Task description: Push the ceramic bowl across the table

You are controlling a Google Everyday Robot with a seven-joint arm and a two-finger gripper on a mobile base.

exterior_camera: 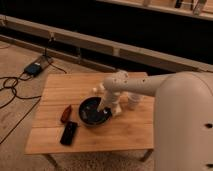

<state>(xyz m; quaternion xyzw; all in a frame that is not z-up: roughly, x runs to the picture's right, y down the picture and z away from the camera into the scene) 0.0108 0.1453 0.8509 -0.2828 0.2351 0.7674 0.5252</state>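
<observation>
My pincer [107, 106] sits at the 3 o'clock rim of the round, glossy dark blue-black ceramic bowl [90, 114], near the middle of the light wooden plank surface [65, 87]. It is partly open. A flat black slab [69, 133] lies at the bowl's 7 o'clock. A small white cup [133, 101] stands at its 3 o'clock.

High near view past the arm [150, 86], down onto table [56, 90], gripper [109, 107] at ceramic bowl [86, 113].
</observation>
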